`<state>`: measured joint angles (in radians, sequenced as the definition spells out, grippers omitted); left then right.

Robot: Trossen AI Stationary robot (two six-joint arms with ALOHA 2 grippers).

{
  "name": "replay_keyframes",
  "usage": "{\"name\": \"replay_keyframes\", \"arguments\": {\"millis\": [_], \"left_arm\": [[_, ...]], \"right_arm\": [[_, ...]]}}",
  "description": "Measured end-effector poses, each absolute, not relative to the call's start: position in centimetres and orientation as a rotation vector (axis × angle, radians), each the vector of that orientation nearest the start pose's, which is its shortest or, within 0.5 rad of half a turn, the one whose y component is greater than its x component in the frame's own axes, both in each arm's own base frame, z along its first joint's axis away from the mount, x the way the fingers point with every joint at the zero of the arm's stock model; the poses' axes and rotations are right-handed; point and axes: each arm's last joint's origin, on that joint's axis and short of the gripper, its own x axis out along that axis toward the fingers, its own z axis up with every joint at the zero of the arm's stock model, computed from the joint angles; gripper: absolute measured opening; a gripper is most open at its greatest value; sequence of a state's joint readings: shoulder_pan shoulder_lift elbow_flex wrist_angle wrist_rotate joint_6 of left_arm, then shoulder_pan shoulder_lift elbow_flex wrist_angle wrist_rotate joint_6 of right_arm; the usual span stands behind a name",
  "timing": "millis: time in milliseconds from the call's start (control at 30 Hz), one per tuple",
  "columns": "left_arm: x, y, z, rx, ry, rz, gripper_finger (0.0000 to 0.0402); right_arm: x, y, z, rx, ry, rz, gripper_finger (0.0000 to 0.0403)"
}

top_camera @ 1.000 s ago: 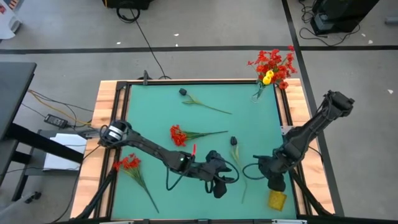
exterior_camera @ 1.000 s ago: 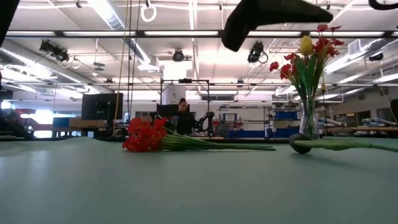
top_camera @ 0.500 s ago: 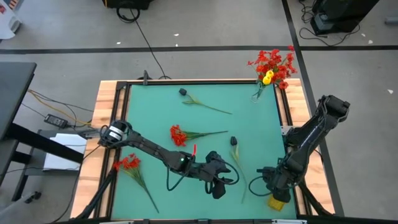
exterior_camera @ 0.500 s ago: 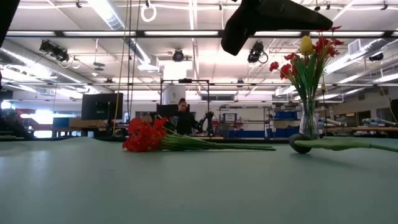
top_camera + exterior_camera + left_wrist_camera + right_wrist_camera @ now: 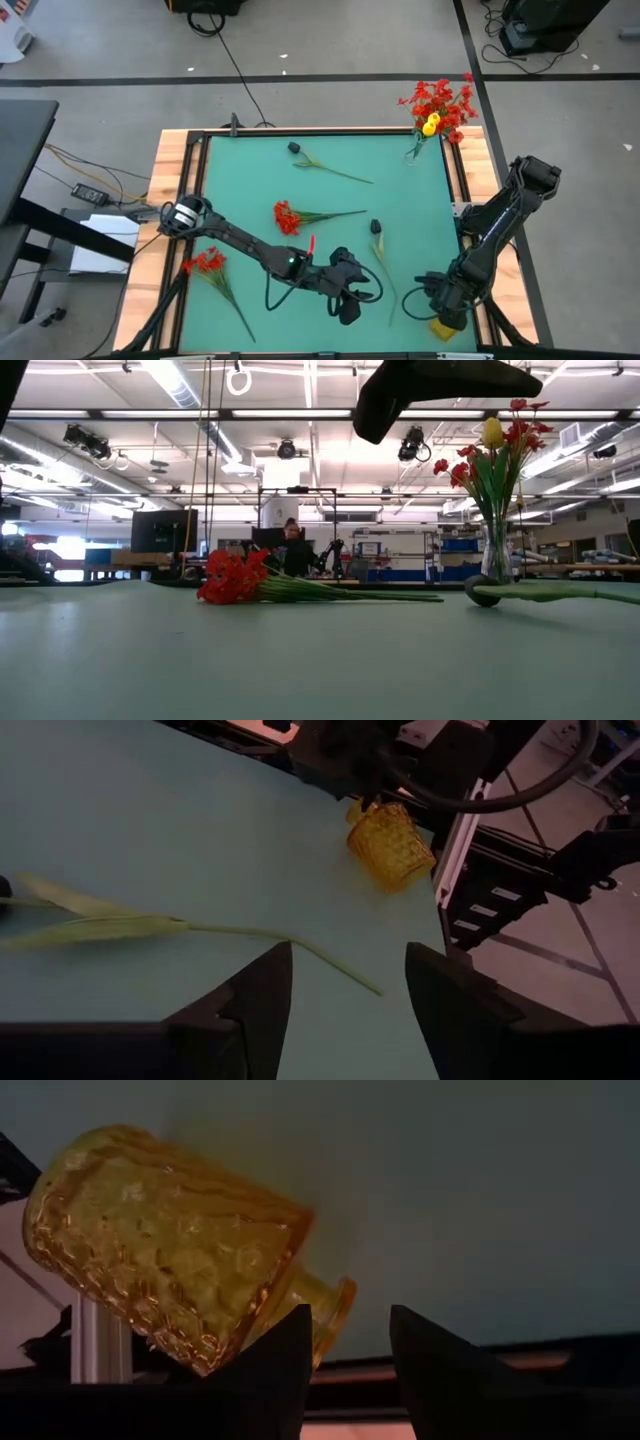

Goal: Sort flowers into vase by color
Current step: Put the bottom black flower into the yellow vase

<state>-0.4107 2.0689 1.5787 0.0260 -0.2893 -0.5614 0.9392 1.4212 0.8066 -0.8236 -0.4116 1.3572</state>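
Observation:
A yellow glass vase (image 5: 444, 326) lies on its side near the table's front right corner. My right gripper (image 5: 443, 306) stands over it, pointing steeply down, open, fingers at the vase's neck end. My left gripper (image 5: 346, 303) hovers open near the front middle, with a dark-headed flower's pale stem (image 5: 200, 930) lying ahead of it. That flower's head (image 5: 376, 228) rests on the mat. A clear vase (image 5: 413, 150) at the far right holds red blooms (image 5: 440, 100) and a yellow one (image 5: 430, 125). Two red flowers (image 5: 288, 217) (image 5: 205, 262) and another dark-headed one (image 5: 295, 148) lie flat. My right gripper comes from above at the yellow vase's neck and rim (image 5: 328, 1308), which show just past the gap, partly behind one finger (image 5: 270, 1370). The vase lies on its side on the mat. Whether the fingers touch it, I cannot tell.
A wooden frame (image 5: 170, 180) borders the green mat. The red flower at the left lies close to the mat's left edge. Free mat lies at the far left corner. A person (image 5: 293, 545) stands in the room beyond the table.
My right gripper has gone toward the table's near edge and down, and now stands over the yellow vase, covering part of it in the high view.

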Motion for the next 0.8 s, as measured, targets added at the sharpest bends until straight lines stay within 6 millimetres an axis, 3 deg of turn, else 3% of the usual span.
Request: {"name": "replay_keyframes", "arguments": {"millis": [233, 533, 800], "left_arm": [[43.9, -18.3, 23.0, -0.392, 0.455, 0.004, 0.0201], [43.9, -18.3, 23.1, -0.387, 0.455, 0.003, 0.0201], [43.9, -18.3, 23.1, -0.386, 0.455, 0.003, 0.0201]], "right_arm": [[12.1, 18.8, 18.0, 0.670, 1.979, -0.242, 0.0142], [12.4, 19.4, 18.1, 0.723, 1.974, -0.176, 0.0148], [12.1, 19.7, 16.7, 0.823, 1.974, -0.185, 0.0116]]}}
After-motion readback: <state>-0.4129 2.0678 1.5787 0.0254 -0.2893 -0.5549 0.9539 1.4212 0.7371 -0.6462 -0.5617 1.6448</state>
